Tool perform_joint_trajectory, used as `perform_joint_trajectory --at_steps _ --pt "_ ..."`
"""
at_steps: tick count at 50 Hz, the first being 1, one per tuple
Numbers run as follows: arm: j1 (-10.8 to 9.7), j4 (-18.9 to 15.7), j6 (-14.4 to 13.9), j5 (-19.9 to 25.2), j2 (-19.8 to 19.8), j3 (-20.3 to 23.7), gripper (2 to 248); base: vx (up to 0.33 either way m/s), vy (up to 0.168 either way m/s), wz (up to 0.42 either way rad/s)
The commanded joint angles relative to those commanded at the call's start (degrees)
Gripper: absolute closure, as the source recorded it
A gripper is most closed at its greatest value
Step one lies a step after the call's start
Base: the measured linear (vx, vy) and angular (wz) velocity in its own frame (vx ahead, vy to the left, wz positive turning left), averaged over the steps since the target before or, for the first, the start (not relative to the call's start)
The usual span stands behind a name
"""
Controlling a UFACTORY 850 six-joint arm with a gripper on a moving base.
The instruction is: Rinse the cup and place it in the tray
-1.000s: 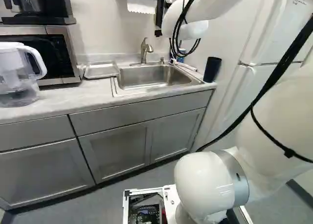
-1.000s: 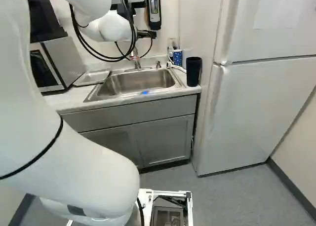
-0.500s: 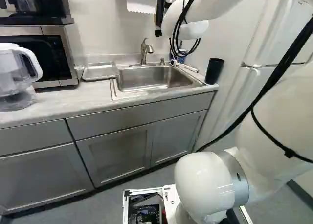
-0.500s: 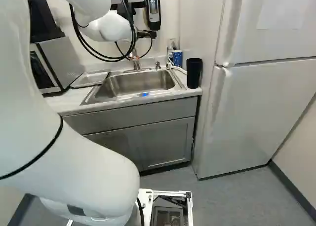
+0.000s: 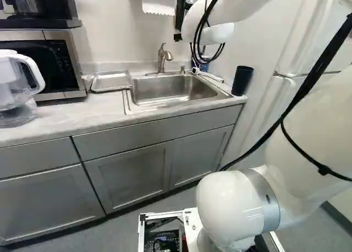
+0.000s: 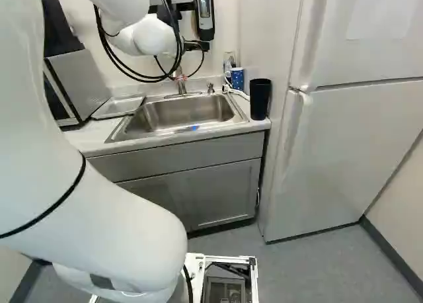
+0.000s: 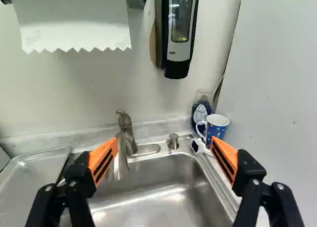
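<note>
Can make out the blue cup (image 7: 218, 132) on the counter, just outside the sink (image 7: 185, 187), by its far right corner in the right base view; stands upright with mouth upward, white within and round the rim, blue outside and sprinkled with small pale and red marks; has a pale loop handle turned toward a dark-blue bottle (image 7: 200, 113) close by, and sits just behind a white-bristled brush (image 7: 196, 145); in the wrist view, appears just beyond one finger's tip, apart from the grasp.

Has the gripper (image 6: 197, 45) released, with orange pads (image 7: 103, 160) spread wide over the sink and with the faucet (image 7: 127, 135) ahead, between them; grasps nothing.

Can see the tray (image 7: 37, 175) on the sink's other side in the base views, shallow, metallic and rimmed; can also see a black tumbler (image 6: 260, 99) upright at the counter's end, near the fridge (image 6: 344, 144).
</note>
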Motion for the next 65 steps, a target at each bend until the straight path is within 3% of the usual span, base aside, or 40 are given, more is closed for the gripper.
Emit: perform_joint_trajectory --at_steps 28,65 --pt "0.01 0.0 0.0 -0.04 -1.71 -1.59 3 0.0 0.0 0.0" --pt "1.7 0.0 0.0 -3.98 -12.54 -12.25 3 0.0 0.0 0.0"
